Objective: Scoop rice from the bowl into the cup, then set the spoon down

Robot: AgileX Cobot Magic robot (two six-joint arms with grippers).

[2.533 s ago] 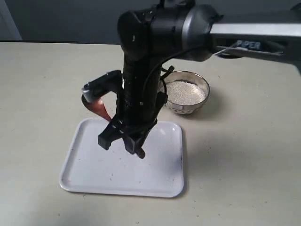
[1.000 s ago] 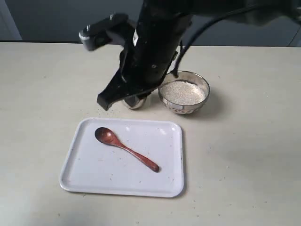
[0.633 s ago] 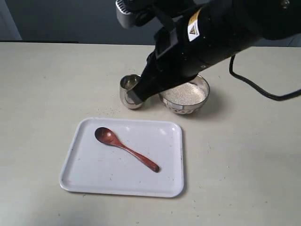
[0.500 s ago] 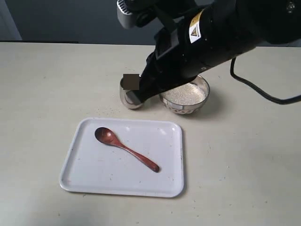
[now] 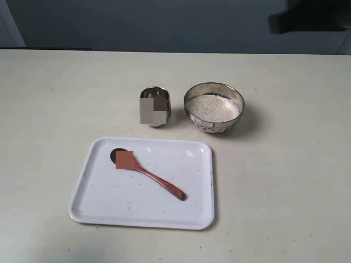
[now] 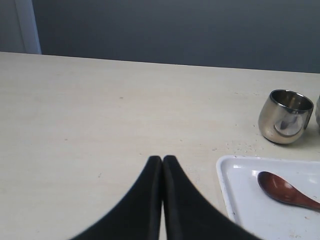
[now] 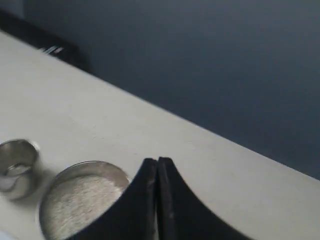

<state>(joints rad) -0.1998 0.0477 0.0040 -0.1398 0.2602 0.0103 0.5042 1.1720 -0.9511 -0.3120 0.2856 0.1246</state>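
Observation:
The dark reddish-brown wooden spoon (image 5: 156, 181) lies alone on the white tray (image 5: 98, 203), its oval bowl toward the tray's far left; it also shows in the left wrist view as the spoon (image 6: 285, 190). The steel cup (image 5: 154, 106) stands just behind the tray, beside the steel bowl (image 5: 214, 90) that holds a heap of white rice (image 5: 214, 108). My left gripper (image 6: 162, 159) is shut and empty, high over bare table left of the tray. My right gripper (image 7: 158, 161) is shut and empty, raised high to the right of the bowl (image 7: 65, 175); only a dark bit of that arm (image 5: 307, 16) shows at the top right.
The cup (image 6: 285, 116) shows in the left wrist view, with the tray's corner (image 6: 227, 165) in front of it. Scattered grains lie on the table near the cup and on the tray. A dark wall runs behind the table's far edge.
The right arm, which hung over the tray and then covered the cup and bowl, has pulled away to the top right corner. The spoon stays on the tray where it was released.

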